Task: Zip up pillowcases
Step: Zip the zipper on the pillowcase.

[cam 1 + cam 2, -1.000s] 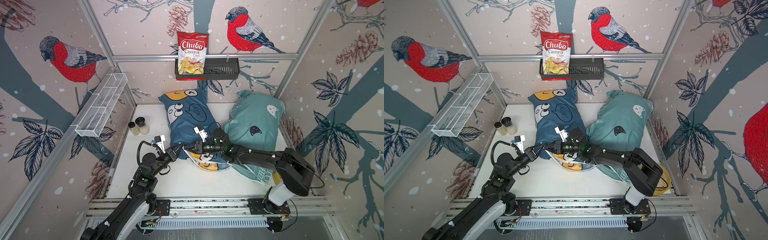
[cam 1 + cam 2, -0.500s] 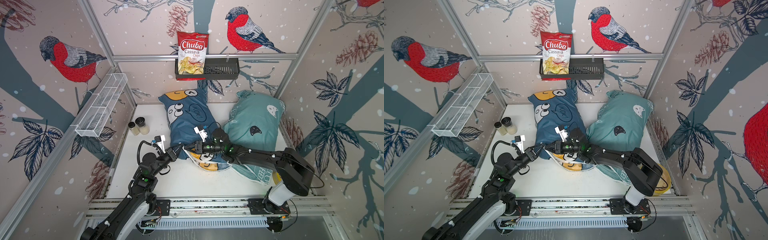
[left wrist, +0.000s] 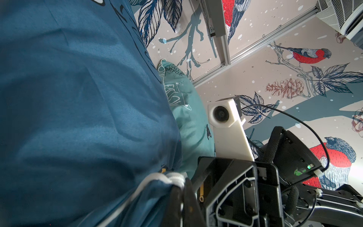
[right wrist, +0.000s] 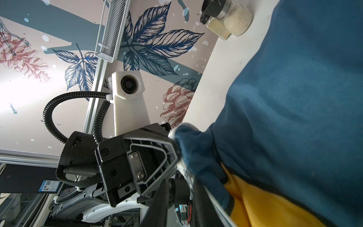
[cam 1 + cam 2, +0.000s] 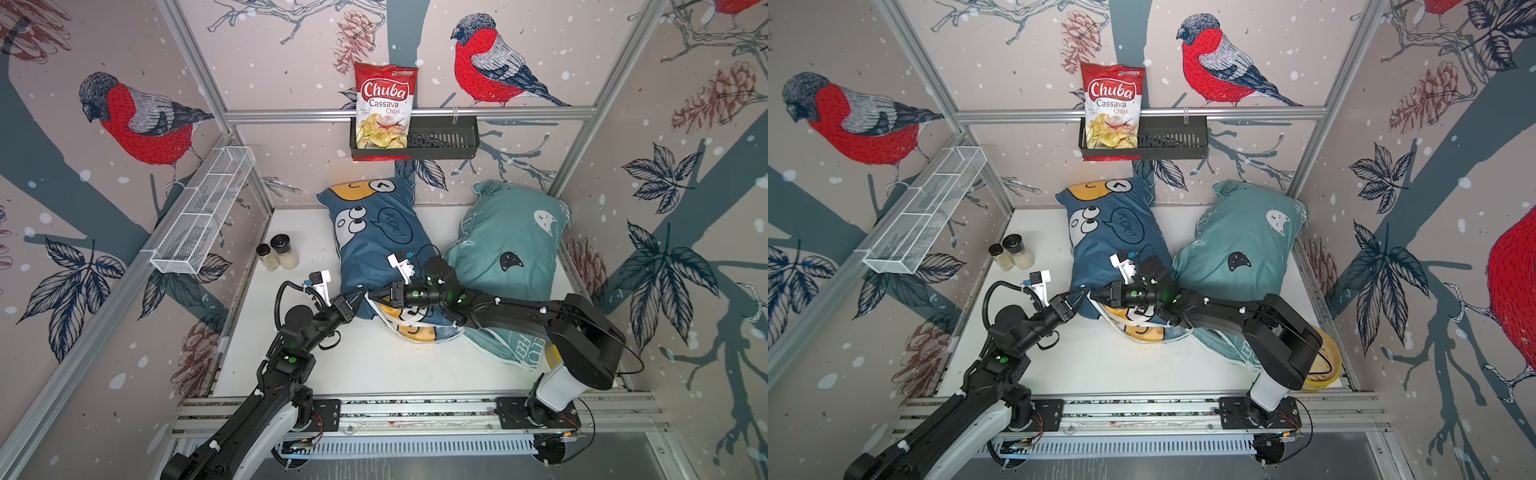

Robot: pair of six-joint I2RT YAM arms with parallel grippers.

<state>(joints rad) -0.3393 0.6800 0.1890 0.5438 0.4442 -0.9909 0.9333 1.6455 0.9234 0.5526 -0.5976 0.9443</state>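
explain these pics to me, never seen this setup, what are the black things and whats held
The black things are two robot arms, each ending in a two-fingered gripper. Two pictures look down from overhead; two come from cameras on the arms' wrists. On the white table lie a blue pillow, a teal pillow and two small jars. The left gripper pinches the blue pillow's near corner. The right gripper is right beside it; whether it grips anything is unclear.

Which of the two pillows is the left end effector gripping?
The dark blue pillow with cartoon faces: the left end effector pinches its near corner at the white zipper edge. The teal pillow beside it is not gripped.
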